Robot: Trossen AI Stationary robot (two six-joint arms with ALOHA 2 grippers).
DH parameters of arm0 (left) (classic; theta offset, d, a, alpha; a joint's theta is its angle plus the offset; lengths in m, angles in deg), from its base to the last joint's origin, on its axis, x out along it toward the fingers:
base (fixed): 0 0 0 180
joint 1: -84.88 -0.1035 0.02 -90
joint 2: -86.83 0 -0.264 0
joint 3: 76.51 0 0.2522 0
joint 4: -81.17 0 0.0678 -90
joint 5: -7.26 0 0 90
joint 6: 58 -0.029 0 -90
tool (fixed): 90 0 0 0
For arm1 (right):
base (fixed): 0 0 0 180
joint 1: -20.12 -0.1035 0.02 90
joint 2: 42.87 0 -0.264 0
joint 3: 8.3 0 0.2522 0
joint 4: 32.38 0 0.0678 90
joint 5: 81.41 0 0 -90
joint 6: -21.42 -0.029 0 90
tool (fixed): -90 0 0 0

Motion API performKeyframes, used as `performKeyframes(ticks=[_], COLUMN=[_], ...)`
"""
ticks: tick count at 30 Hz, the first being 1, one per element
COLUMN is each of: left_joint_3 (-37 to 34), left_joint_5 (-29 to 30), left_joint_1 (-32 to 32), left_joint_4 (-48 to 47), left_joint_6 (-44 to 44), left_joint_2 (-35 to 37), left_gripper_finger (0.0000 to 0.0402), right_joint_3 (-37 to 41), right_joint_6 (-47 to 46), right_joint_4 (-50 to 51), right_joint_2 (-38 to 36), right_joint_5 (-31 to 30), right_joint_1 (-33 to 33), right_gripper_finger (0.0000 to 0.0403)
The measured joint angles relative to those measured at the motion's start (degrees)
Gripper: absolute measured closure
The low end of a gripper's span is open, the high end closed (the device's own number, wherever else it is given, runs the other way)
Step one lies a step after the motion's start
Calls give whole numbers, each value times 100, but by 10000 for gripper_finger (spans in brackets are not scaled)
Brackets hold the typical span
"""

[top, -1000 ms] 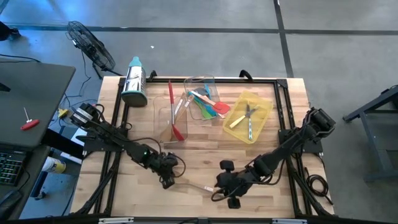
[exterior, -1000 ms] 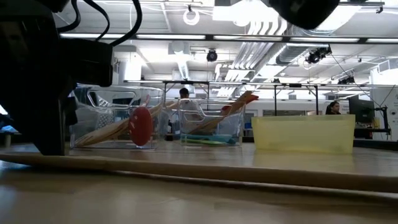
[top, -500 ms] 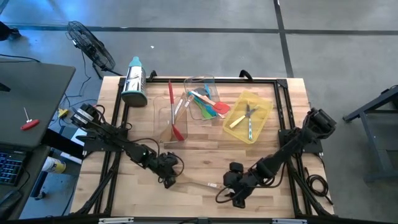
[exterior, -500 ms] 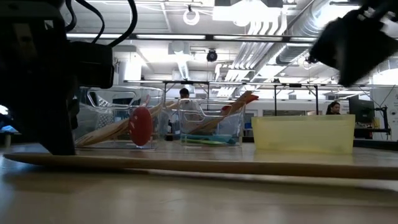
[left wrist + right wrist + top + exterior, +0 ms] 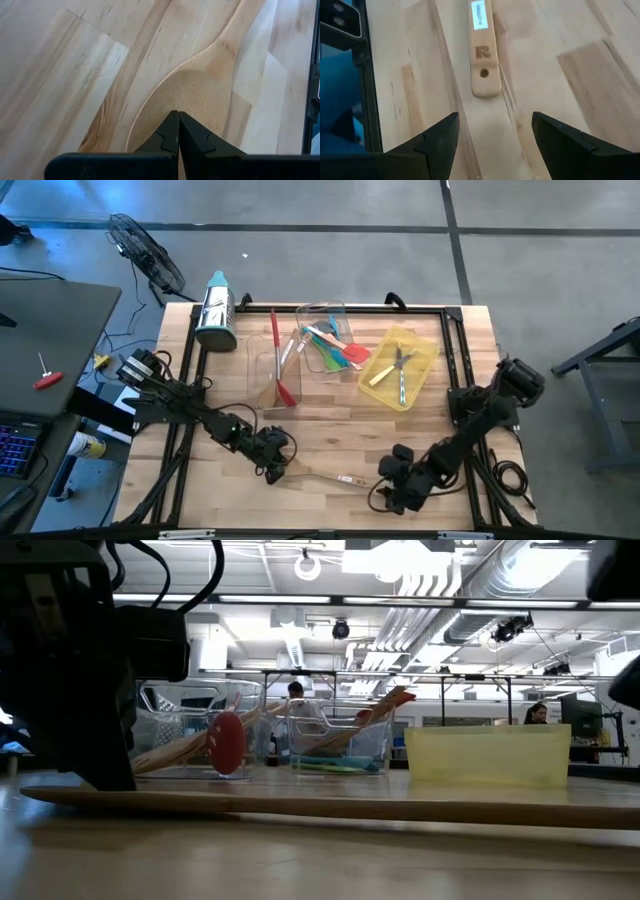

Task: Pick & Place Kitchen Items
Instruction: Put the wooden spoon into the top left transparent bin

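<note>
A wooden spoon lies flat on the table near its front edge, with its bowl toward the left and its handle end toward the right. My left gripper is shut and sits over the bowl. My right gripper stands open just right of the handle end, with bare table between its fingers. Other kitchen items, among them red, teal and green spatulas, lie in trays at the back. My left gripper has its shut fingertips down on the hollow of the spoon's bowl, near the bowl's free end. The fingers slant down from the table's left. The spoon lies flat on the table.
Two clear trays and a yellow tray stand at the back. The steel grater lies at the back left. A black frame rail runs along the table's edges. Bare wood lies between the spoon and the trays.
My right gripper has opened wider and drawn back toward the table's right and near edges, sinking as it went. The spoon still lies flat. My left gripper has stayed on the bowl.
</note>
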Motion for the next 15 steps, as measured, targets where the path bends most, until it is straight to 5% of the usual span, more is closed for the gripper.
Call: performKeyframes(ticks=[15], left_joint_3=[0], left_joint_5=[38], left_joint_1=[2], left_joint_4=[0], left_joint_6=[-53], left_joint_2=[-1], left_gripper_finger=[401], right_joint_3=[963], right_joint_6=[278], right_joint_4=[-2087], right_joint_2=[330], right_joint_5=[-2307], right_joint_1=[-740], right_gripper_finger=[160])
